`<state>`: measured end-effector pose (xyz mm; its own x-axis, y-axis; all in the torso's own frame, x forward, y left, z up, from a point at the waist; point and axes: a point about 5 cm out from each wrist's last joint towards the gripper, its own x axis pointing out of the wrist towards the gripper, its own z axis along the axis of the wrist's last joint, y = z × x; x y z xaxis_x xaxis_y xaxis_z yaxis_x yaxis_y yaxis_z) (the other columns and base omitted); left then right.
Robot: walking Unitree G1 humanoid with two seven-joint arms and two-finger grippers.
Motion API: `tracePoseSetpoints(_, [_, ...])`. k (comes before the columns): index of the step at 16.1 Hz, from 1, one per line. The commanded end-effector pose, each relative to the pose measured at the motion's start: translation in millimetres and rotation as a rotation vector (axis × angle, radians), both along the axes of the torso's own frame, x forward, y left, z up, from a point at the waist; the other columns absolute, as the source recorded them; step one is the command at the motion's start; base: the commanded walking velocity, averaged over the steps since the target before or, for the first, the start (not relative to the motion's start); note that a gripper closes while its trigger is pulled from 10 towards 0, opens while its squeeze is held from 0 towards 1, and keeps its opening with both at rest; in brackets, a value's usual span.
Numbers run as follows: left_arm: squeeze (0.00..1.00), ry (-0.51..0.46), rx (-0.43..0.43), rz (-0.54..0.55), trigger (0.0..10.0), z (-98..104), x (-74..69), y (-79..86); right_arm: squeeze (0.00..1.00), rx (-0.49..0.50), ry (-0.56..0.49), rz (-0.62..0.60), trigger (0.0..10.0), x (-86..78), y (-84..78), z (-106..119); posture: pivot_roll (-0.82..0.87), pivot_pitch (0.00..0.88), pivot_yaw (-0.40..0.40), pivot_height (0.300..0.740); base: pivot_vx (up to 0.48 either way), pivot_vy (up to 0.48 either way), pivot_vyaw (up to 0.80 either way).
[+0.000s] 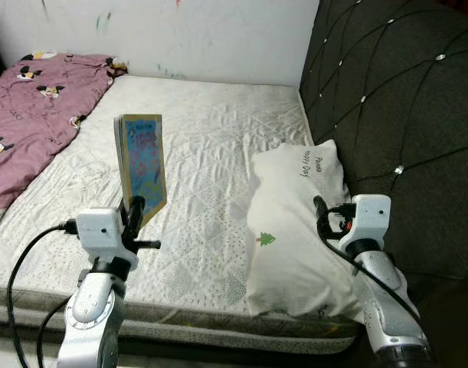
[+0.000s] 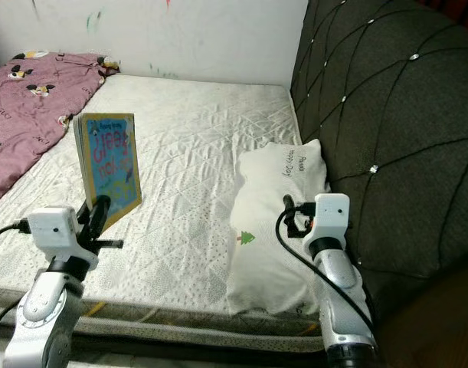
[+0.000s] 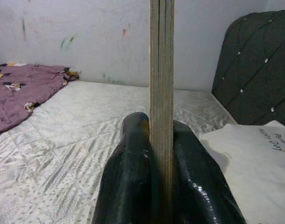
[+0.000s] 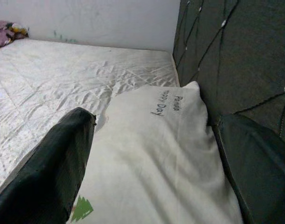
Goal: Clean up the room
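Book held up over the bed.
The left gripper (image 1: 134,208) is pinching an upright picture book (image 1: 142,161); the right gripper (image 4: 151,163) is spreading wide over the white pillow (image 1: 291,230).

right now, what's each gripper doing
Left gripper: shut on the book, held upright.
Right gripper: open, over the pillow, holding nothing.
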<state>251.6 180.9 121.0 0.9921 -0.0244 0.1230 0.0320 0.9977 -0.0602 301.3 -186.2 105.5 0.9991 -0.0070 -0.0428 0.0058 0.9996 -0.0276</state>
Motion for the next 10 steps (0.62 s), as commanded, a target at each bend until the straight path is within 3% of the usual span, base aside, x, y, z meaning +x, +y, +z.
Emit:
tracePoseSetpoints(1, [0.0,-0.057,0.003,-0.016,10.0,10.2,5.2,-4.2,0.0,0.001,0.015,-0.02,10.0,0.9,-4.9,-2.5,-0.02,0.0,-0.031,0.74,0.0,0.0,-0.8])
tracePoseSetpoints(2, [0.0,-0.061,0.001,-0.013,10.0,10.9,6.7,-4.3,0.0,-0.002,0.007,-0.022,10.0,1.8,-5.2,-1.3,-0.02,0.0,-0.03,0.74,0.0,0.0,-0.8])
tracePoseSetpoints(9, [0.0,-0.034,-0.055,0.001,10.0,7.7,12.2,-6.1,0.0,-0.006,0.0,-0.033,10.0,4.4,-6.7,-0.9,-0.03,0.0,-0.028,0.74,0.0,0.0,0.0])
tracePoseSetpoints(10, [0.0,-0.039,-0.066,-0.017,10.0,8.4,12.9,-7.4,0.0,-0.007,-0.001,-0.036,10.0,4.5,-6.9,-1.0,-0.03,0.0,-0.027,0.74,0.0,0.458,0.0])
